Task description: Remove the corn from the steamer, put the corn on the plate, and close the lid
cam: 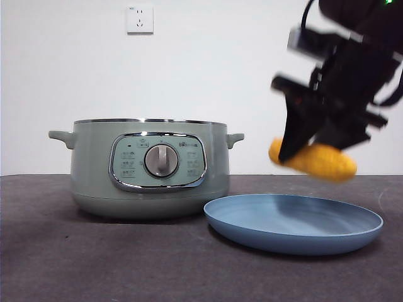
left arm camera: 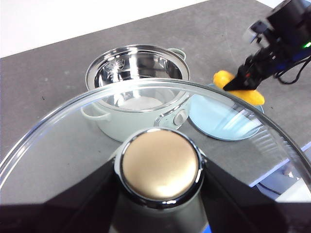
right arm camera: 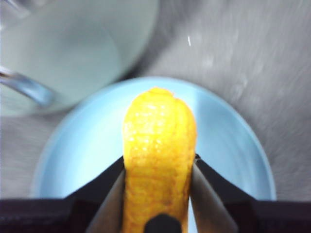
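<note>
At the left of the front view sits your pale sage-green round steamer (cam: 150, 168) with its chrome-framed panel and silver dial, open at the top. The corn is already out of it, so nothing there needs lifting again. What it waits for is the domed glass lid (left arm camera: 146, 121) with the chrome rim and round knob, which fills the lower part of the left wrist view. Your left gripper (left arm camera: 160, 194) grips the knob from either side, holding the lid up above the table. If that hold is light, the heavy glass could tip or slide free when you carry it across to the pot.

Right of the steamer, low in the front view, lies the wide shallow light-blue plate (cam: 293, 221), resting flat just beside the pot's base. Above its right half hangs the yellow-orange corn cob (cam: 315, 158), clamped between the two black jaws of your right gripper (right arm camera: 158, 194); the right wrist view shows the jaws squeezing its sides with the tapered end pointing out over the plate's middle.

The corn is clear of the plate, not touching it. Let go from this height and a rounded cob will likely bounce or roll, and the low rim may not stop it from running off onto the dark grey table (cam: 94, 258). The blur on arm and cob suggests motion, which would worsen that. Bring it down until it nearly rests on the plate before you part the jaws.
</note>
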You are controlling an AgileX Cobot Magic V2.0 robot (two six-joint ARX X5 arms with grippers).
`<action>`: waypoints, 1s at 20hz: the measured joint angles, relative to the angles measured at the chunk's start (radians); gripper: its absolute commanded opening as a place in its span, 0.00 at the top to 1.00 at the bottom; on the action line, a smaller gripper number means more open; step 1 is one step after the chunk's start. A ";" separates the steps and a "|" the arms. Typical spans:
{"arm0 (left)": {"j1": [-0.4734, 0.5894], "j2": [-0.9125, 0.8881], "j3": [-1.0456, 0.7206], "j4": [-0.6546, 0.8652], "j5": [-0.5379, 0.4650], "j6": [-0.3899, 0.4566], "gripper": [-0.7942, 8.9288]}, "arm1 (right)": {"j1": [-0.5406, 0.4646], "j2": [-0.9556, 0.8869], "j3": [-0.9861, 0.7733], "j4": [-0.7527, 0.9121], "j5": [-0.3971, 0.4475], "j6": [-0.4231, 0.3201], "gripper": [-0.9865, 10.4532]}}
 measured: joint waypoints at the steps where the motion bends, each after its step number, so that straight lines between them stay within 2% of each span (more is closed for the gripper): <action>1: 0.000 0.000 0.000 0.000 0.000 0.000 0.93 | 0.000 0.034 -0.002 0.013 0.000 0.001 0.92; 6: 0.000 0.000 0.000 0.000 0.000 0.000 0.93 | 0.012 0.178 -0.002 0.073 -0.026 0.008 0.92; 11: 0.000 0.000 0.000 0.000 0.000 0.000 0.93 | 0.021 0.198 -0.003 0.095 -0.026 0.008 0.90; 13: 0.000 0.000 0.000 0.011 0.000 0.000 0.93 | 0.021 0.198 -0.003 0.093 -0.026 0.008 0.75; 16: 0.000 0.001 0.000 0.090 0.000 0.000 0.93 | 0.021 0.198 -0.003 0.092 -0.026 0.008 0.45; 20: 0.000 0.059 0.000 0.154 0.000 0.000 0.93 | 0.021 0.183 -0.003 0.077 -0.026 0.012 0.44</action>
